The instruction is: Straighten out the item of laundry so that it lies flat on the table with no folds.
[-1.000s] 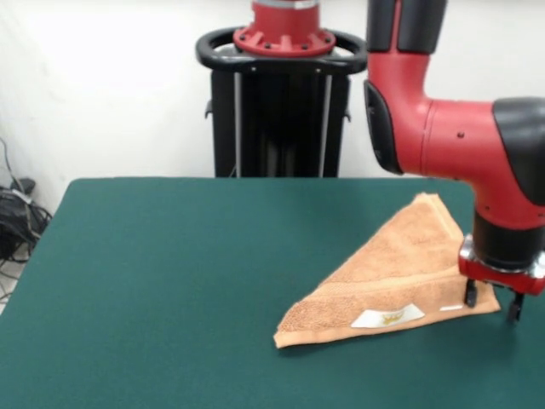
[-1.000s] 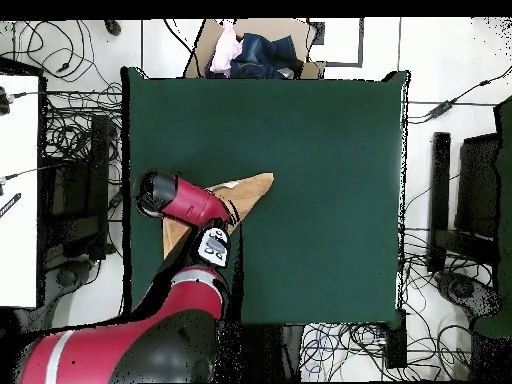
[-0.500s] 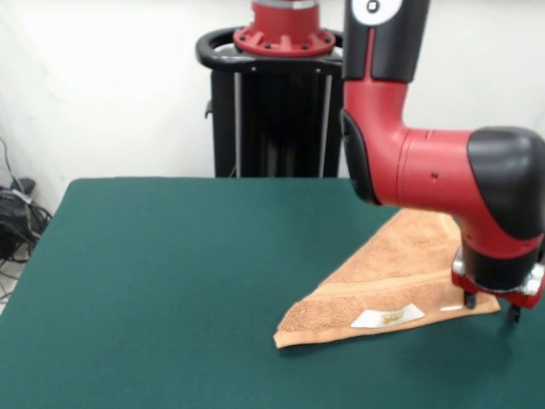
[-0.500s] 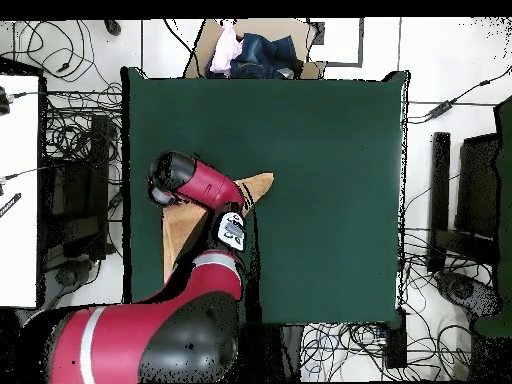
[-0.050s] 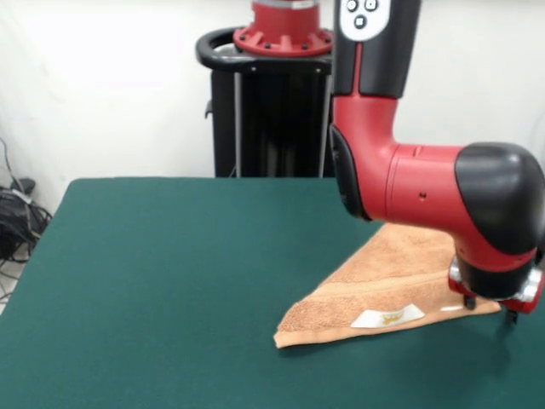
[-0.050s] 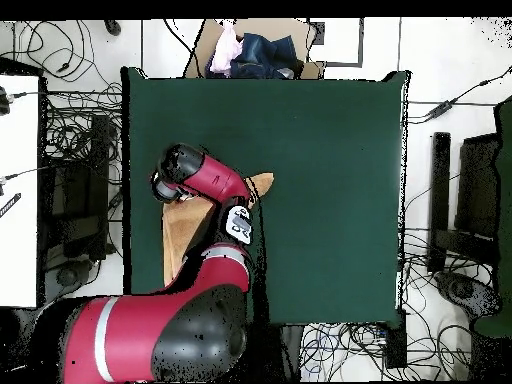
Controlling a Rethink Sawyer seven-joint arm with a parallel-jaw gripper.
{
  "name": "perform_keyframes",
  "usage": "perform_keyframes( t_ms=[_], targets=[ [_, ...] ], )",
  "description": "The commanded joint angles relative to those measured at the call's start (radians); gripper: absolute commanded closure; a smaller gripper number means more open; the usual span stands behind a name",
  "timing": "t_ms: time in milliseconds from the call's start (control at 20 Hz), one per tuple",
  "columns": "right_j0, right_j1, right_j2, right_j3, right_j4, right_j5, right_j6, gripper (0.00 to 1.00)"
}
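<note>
The item of laundry (image 5: pixel 383 281) is a peach-orange towel folded into a triangle on the right side of the green table (image 5: pixel 170 256), with a white label (image 5: pixel 387 317) on its near edge. My gripper (image 5: pixel 490 310) stands open at the towel's right corner, low over the table, one finger on each side of the corner tip. From above, the arm covers much of the towel (image 6: pixel 183 238); one point of it (image 6: pixel 263 183) sticks out. The wrist (image 6: pixel 168 182) hides the gripper there, close to the table's (image 6: pixel 320 150) left edge.
The bulky red and black arm (image 5: pixel 426 183) hangs over the towel's far part. A cardboard box of clothes (image 6: pixel 250 50) sits beyond the table's top edge in the overhead view. Cables and equipment lie on the floor around the table.
The arm's upper links have swung over the towel, leftward in the front view. The gripper stayed at the towel's right corner. The towel has not moved.
</note>
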Motion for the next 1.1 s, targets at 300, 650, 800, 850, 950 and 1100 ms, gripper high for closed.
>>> perform_keyframes(
  t_ms=[300,650,800,850,950,1100],
  targets=[
    [-0.016,0.245,0.122,-0.039,-0.067,-0.606,0.174,1.00],
    [-0.029,0.247,0.133,-0.045,-0.092,-0.615,0.161,1.00],
    [-0.025,0.246,0.124,-0.051,-0.094,-0.596,0.166,1.00],
    [-0.022,0.246,0.119,-0.052,-0.093,-0.588,0.170,1.00],
    [-0.002,0.249,0.090,-0.064,-0.082,-0.565,0.198,1.00],
    [0.025,0.249,0.053,-0.073,-0.058,-0.522,0.247,1.00]
  ],
)
